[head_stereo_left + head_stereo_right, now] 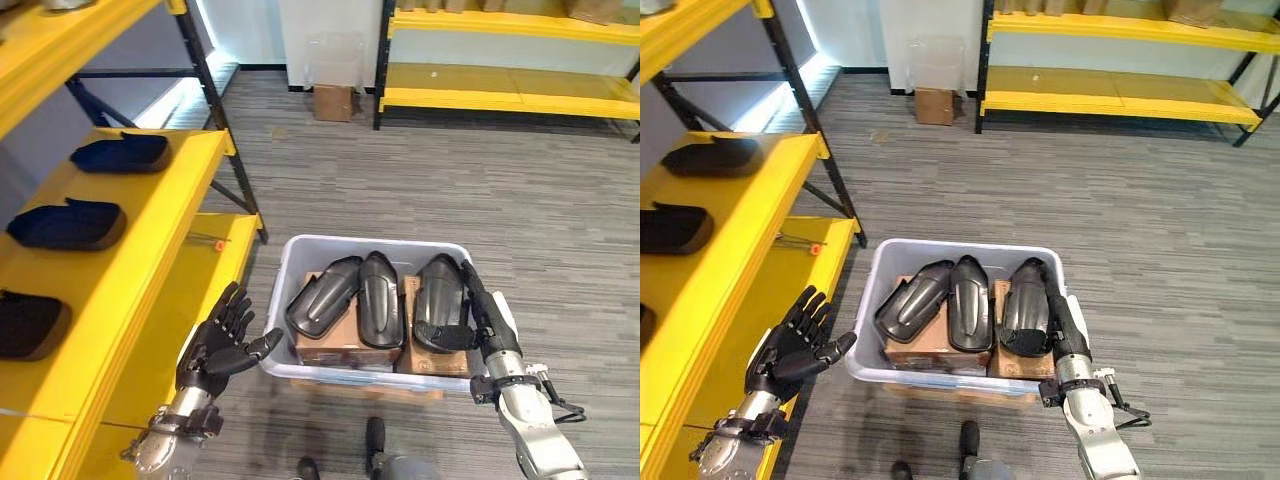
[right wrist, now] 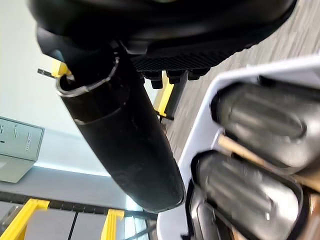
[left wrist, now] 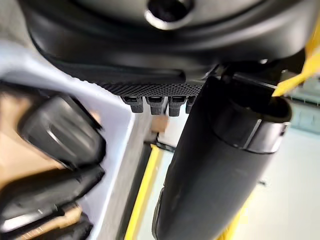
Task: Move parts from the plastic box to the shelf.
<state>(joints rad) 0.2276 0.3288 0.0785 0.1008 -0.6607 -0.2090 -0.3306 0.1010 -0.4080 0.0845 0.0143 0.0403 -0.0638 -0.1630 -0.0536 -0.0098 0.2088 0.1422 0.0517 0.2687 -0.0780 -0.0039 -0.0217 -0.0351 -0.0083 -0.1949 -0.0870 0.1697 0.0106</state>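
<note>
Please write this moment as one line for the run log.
left hand: open, beside plastic box | right hand: open, at rightmost part | three parts in box | three on shelf

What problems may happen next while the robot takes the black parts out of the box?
The right hand is open at the right side of the rightmost part, so lifting may let it slip. The parts rest on cardboard boxes inside the plastic box and may tip. The left hand, open by the rim, may bump it.

Pale plastic box (image 1: 290, 290) on a brown support beside the yellow shelf (image 1: 175, 200), holding three glossy black parts (image 1: 380, 300) lying side by side on cardboard; three more black parts (image 1: 68, 225) resting on the shelf
</note>
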